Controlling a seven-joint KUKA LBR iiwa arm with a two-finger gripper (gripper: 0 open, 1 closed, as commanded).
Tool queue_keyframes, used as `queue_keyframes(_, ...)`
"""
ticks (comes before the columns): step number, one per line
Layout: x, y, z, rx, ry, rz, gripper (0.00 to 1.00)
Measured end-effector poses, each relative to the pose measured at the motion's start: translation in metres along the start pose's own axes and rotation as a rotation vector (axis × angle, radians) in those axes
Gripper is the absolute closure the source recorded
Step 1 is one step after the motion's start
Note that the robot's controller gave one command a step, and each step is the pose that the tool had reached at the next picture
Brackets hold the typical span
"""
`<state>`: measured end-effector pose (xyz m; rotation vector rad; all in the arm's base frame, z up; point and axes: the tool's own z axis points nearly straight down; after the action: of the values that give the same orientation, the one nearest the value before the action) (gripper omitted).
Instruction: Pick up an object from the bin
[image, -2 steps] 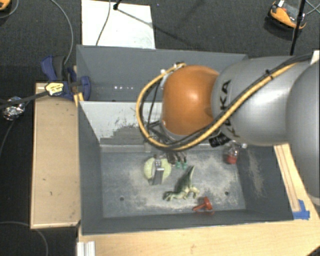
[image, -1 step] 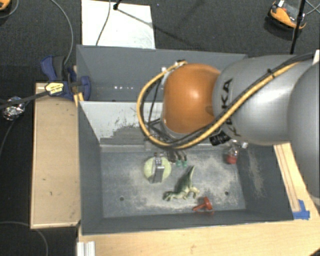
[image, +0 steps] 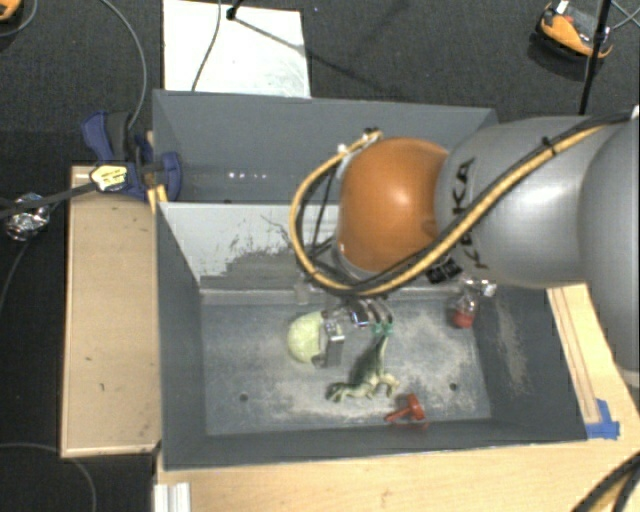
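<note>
The gripper (image: 352, 335) hung low over the middle of the bin (image: 180, 330), just beneath the arm's orange wrist cover (image: 390, 205). Whether it was released or clenched I could not tell, since the cover and cables crowded the view there.

3 things lay close to it. A pale green ball (image: 303, 340) sat at its 9 o'clock, touching it or just beside it. A green toy lizard (image: 365, 380) lay at its 5 o'clock, with a thin dark part, possibly the tail, rising toward the gripper's underside. A small red piece (image: 407, 410) lay further along the same 5 o'clock line, near the front wall. A red-and-silver bit (image: 462, 312) sat well apart at 2 o'clock.

Judged from this, the step in hand was settling on a target, and the lizard looked the likeliest, as it lay nearest below the tool. Doing it well would call for centring over the lizard's body rather than its thin end, which would likely slip out. The jaws would best straddle the narrow width of the body, crossing it rather than lying along it. The descent should keep clear of the ball at 9 o'clock, since a nudge would set it rolling and could shove the lizard aside. Closing should wait until the tool was close to the floor.
</note>
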<state>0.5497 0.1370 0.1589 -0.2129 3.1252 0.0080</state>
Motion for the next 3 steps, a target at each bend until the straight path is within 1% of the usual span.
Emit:
queue_keyframes(1, 0.008, -0.024, 0.032, 0.005, 0.011, -0.121, 0.0)
queue_keyframes(2, -0.006, -0.042, 0.052, 0.0, 0.003, 0.126, 0.0)
queue_keyframes(3, -0.013, -0.04, 0.075, 0.004, 0.006, 0.048, 0.0)
